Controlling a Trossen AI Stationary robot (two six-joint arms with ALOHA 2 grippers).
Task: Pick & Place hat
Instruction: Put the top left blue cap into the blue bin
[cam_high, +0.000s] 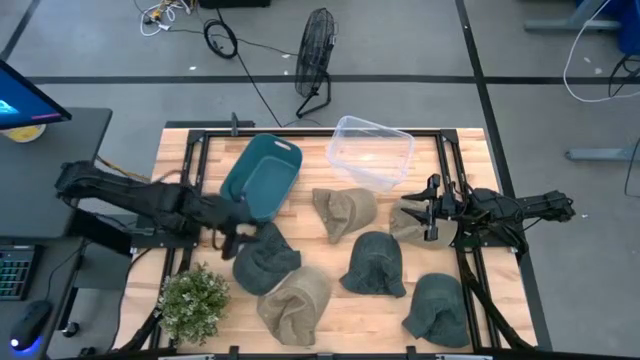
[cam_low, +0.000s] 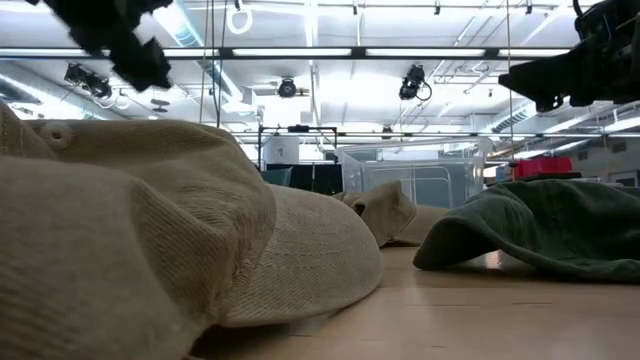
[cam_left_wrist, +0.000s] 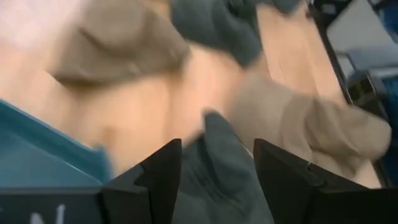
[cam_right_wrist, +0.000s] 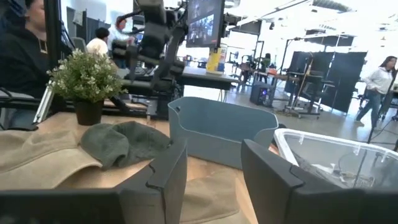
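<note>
Hats lie loose across the table, none binned yet — the left gripper (cam_left_wrist: 214, 171) hangs with fingers half open over a dark green hat (cam_high: 262, 258) beside the teal bin (cam_high: 262, 173), gripping nothing, while the right gripper (cam_right_wrist: 211, 171) waits open and empty at the table's right edge.

An open lab: ceiling lights (cam_low: 330, 52), monitors (cam_right_wrist: 202, 22), seated people (cam_right_wrist: 25, 43).

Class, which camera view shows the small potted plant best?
The right wrist view: the potted plant stands in side view, pot and leaves both visible. The high view shows only its leafy top at the table's near left corner. The low and left wrist views do not show it.
</note>
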